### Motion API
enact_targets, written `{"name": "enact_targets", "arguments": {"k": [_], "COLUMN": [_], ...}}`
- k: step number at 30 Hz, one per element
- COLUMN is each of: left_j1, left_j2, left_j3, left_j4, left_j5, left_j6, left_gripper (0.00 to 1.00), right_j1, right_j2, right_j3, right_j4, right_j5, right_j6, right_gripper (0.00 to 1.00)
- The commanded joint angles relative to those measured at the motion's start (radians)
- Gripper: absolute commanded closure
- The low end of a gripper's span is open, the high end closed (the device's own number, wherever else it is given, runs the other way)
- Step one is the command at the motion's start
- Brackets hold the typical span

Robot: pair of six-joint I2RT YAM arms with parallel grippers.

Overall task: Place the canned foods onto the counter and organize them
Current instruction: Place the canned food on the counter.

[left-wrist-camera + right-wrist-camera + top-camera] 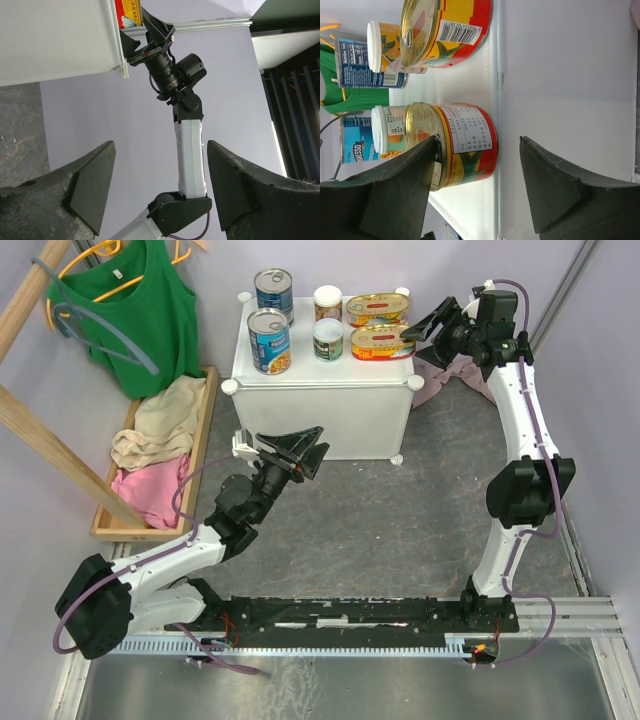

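The white counter (320,420) holds all the canned foods in three pairs: two tall blue cans (272,290) (269,340) on the left, two small white-topped cans (328,302) (327,338) in the middle, and two oval gold tins (377,308) (382,341) on the right. My right gripper (425,328) hovers open at the near tin's right end. In the right wrist view that red-labelled tin (465,145) stands on the counter (470,70) between the spread jaws of the right gripper (478,139). My left gripper (305,450) (160,145) is open and empty in front of the counter.
A wooden tray (205,410) of clothes lies left of the counter, with a green top (140,310) on a hanger above it. Slanted wooden beams (60,455) cross the left side. A pinkish cloth (440,380) lies right of the counter. A wall runs along the right.
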Motion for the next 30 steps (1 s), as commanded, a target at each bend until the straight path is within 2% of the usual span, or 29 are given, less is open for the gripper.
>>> {"name": "enact_targets", "arguments": {"k": [1,23,30], "left_j1": [0.004,0.004,0.003], "left_j2": [-0.010,-0.020,-0.030], "left_j3": [0.030,0.021,0.019], "left_j4": [0.024,0.023,0.015], "left_j5": [0.012,0.006,0.004], "left_j6": [0.035,0.034,0.039], "left_gripper": [0.20,0.20,0.19], "right_j1": [0.011,0.030,0.028], "right_j2": [-0.032,-0.053,-0.086], "right_j3": [0.002,-0.007,-0.008], "right_j4": [0.008,0.020,0.102], "right_j5": [0.012,0.042,0.016], "right_j6": [-0.030,-0.044,-0.050], "right_gripper": [0.26,0.25,0.18]}}
